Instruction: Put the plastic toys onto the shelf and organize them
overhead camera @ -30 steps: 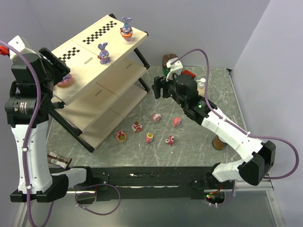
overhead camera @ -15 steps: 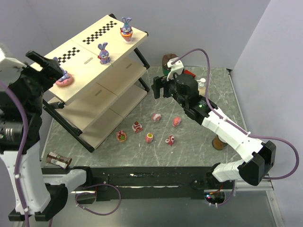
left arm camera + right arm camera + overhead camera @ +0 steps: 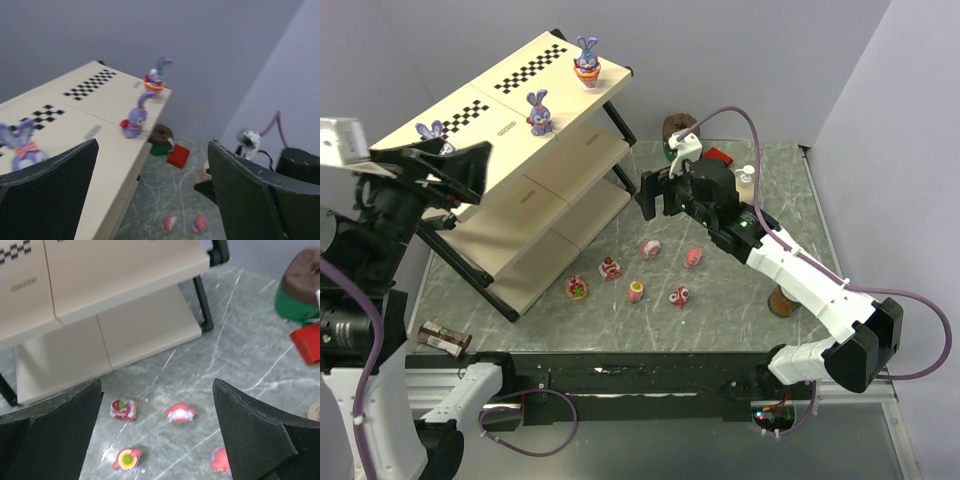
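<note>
A grey marbled tabletop [image 3: 620, 320] carries a brown-and-green lump [image 3: 674, 127] at 12 o'clock, with a red block [image 3: 719, 156] just beside it at 1. A small cream bottle [image 3: 747, 179] stands at 2, a brown can [image 3: 781, 301] at 4, and a dark packet [image 3: 445, 338] lies at 8.

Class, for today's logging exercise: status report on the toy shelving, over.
Left gripper, right gripper open, empty. Three bunnies on shelf top; six toys on table. Nothing blocking them.
</note>
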Available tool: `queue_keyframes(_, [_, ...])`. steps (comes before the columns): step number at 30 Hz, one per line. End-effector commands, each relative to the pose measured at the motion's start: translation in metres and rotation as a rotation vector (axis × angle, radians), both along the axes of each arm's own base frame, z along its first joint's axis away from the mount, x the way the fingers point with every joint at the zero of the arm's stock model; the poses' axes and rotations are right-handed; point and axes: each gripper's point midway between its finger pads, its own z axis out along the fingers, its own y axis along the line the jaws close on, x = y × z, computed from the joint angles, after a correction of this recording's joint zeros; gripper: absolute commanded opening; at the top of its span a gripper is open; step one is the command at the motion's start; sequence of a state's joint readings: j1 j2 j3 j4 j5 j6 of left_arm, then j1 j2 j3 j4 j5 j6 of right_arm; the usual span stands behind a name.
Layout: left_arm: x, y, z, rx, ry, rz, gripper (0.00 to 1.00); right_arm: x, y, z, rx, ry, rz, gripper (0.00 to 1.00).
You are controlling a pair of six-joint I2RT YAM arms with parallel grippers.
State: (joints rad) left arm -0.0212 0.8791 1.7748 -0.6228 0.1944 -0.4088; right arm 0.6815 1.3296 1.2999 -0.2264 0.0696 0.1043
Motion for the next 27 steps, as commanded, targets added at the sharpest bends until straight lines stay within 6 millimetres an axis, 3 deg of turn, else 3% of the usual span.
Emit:
queue_keyframes(1, [-0.01, -0.055, 0.01, 0.095, -0.096, -0.335, 0.96, -0.014, -0.009, -0.013, 0.007, 0.075, -0.005, 0.97])
queue_keyframes(6, [-0.007, -0.073, 0.007, 0.096, -0.094, -0.443, 0.94, -0.028, -0.013, -0.054, -0.025, 0.214, -0.011, 0.96])
queue_keyframes(14, [0.004, -0.071, 0.013, 0.102, -0.111, -0.402, 0.95, -0.048, 0.0, -0.129, -0.053, 0.397, 0.061, 0.91])
queue_keyframes(15, [0.005, -0.071, 0.013, 0.1, -0.11, -0.402, 0.95, -0.048, 0.0, -0.143, -0.076, 0.412, 0.072, 0.91])
queue_keyframes(27, [0.015, -0.083, 0.014, 0.109, -0.102, -0.428, 0.97, -0.019, 0.015, -0.216, -0.216, 0.469, 0.103, 1.0])
